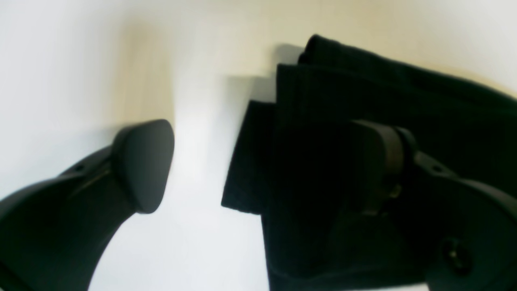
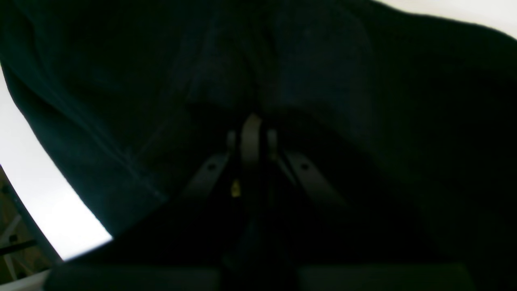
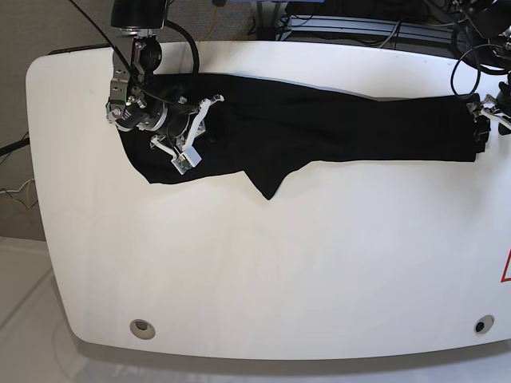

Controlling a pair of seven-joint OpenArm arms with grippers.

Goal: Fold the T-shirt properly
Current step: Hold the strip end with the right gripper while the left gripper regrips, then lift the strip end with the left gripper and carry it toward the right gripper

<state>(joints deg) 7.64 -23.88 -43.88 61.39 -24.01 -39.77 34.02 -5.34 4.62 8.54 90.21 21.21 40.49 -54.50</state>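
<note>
The T-shirt (image 3: 319, 128) is lying stretched out as a long, narrow black band across the far half of the white counter (image 3: 263, 271), running from the far left almost to the right edge, with one pointed flap hanging toward the near side around the middle. It is looking already folded lengthwise, so the step in hand seems to be the crosswise fold, bringing one end over toward the other.

The right gripper (image 3: 182, 136), on the left side of the base view, is resting over the wider left end of the cloth. Its jaws are closed, and in its own wrist view dark fabric (image 2: 121, 101) is filling nearly the whole picture around the closed tips (image 2: 251, 137); whether cloth is actually pinched between them I cannot tell, since everything there is too dark.

The left gripper (image 1: 258, 161) is sitting at the right end of the band, its jaws standing wide open. One finger (image 1: 143, 165) is hanging over bare counter just beside the stacked layered edge (image 1: 258, 153), while the other (image 1: 379, 161) is lying over the cloth, so the edge is sitting between the open jaws, not yet gripped.

The next move probably calls for closing on all the layers at that edge together, then carrying the end across without dragging the stack apart.
</note>
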